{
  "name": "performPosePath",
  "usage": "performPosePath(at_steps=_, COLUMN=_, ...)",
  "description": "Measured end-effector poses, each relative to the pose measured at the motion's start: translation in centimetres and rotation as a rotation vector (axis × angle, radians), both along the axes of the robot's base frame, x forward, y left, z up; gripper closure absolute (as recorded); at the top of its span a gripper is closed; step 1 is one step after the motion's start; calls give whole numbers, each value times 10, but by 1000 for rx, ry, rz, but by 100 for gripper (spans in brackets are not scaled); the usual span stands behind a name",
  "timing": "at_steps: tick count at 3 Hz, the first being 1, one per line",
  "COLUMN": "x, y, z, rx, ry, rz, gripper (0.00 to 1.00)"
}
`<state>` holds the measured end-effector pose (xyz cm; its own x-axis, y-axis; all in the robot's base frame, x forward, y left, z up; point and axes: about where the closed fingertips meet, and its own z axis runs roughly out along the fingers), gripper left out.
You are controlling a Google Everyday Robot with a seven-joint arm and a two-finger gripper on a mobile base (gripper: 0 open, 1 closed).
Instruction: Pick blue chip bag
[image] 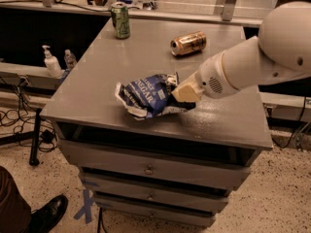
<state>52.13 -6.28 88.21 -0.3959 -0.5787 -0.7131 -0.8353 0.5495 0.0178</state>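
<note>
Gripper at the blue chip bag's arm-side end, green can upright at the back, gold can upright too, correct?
No: the camera view shows the gold can lying on its side. The gripper is at the arm-side end of the blue chip bag, and the green can stands upright at the back.

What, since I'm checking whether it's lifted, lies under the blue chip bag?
Only the grey cabinet top shows; the blue chip bag is held just above it. The pincer sits at the bag's right end, hiding what is beneath there.
</note>
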Motion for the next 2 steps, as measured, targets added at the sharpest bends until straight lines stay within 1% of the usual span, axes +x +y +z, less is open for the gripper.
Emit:
performPosePath(at_steps=1, x=13, y=-28, z=24, rx=12, ry=-24, rz=-35, gripper=100)
performPosePath(at_steps=2, x=22, y=-56, z=48, rx=35, ry=-43, rz=-90, gripper=100)
